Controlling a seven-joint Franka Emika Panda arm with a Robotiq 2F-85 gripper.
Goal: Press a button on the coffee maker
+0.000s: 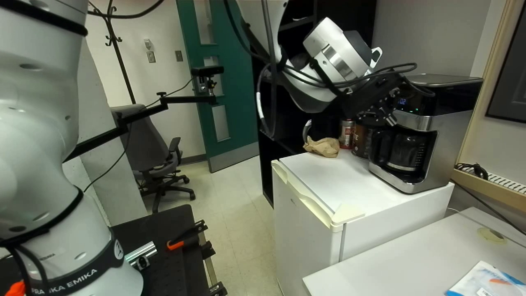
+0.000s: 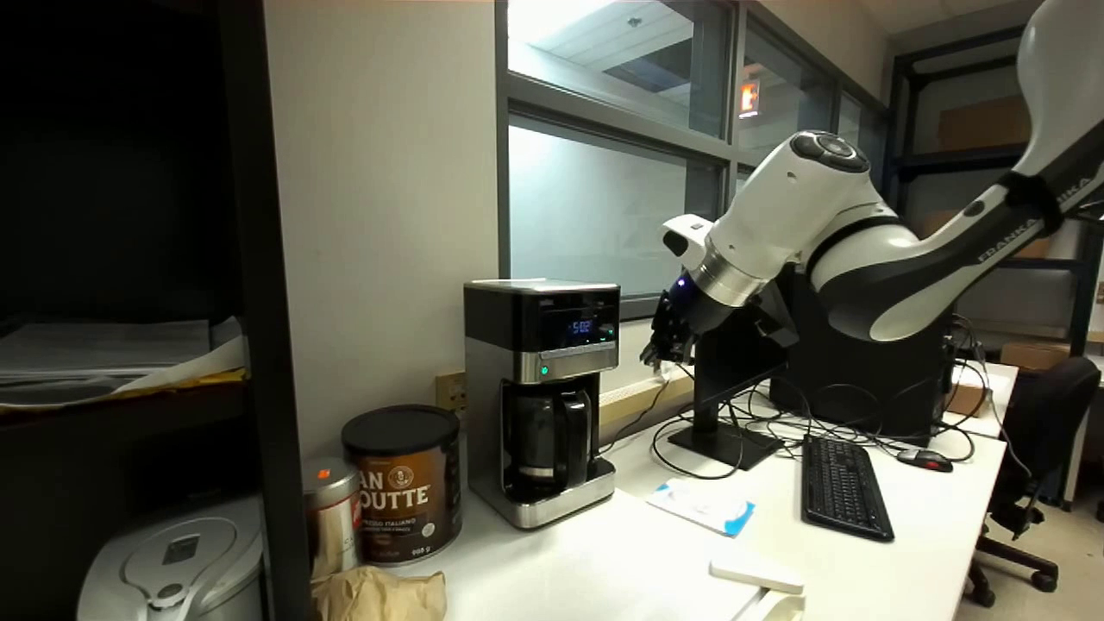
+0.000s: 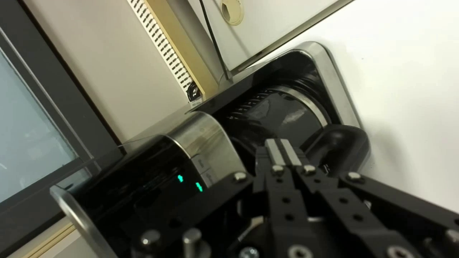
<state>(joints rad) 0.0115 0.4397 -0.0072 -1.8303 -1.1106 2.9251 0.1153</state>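
The coffee maker [image 1: 454, 139] is boxy, black and silver, with a dark glass carafe [image 1: 404, 150]. It stands upright on the white fridge [image 1: 328, 176]. It also shows in an exterior view [image 2: 487, 388], with a lit blue clock display [image 2: 582, 328] and a round green-lit button [image 2: 544, 369]. In the wrist view, grey buttons [image 3: 200, 163] lie on its silver band, partly hidden by a gripper link. My gripper [image 3: 283, 152] is shut and empty. Its tips appear in front of the carafe area, right of the silver band. In an exterior view the gripper [image 2: 653, 355] is beside the machine, apart from it.
A brown coffee can [image 2: 401, 492], a red and silver tin [image 1: 346, 133] and a crumpled paper bag [image 1: 322, 146] stand beside the coffee maker. A white desk [image 1: 394, 263] adjoins the fridge. A monitor stand [image 2: 707, 431], cables and a keyboard [image 2: 845, 487] are on the desk.
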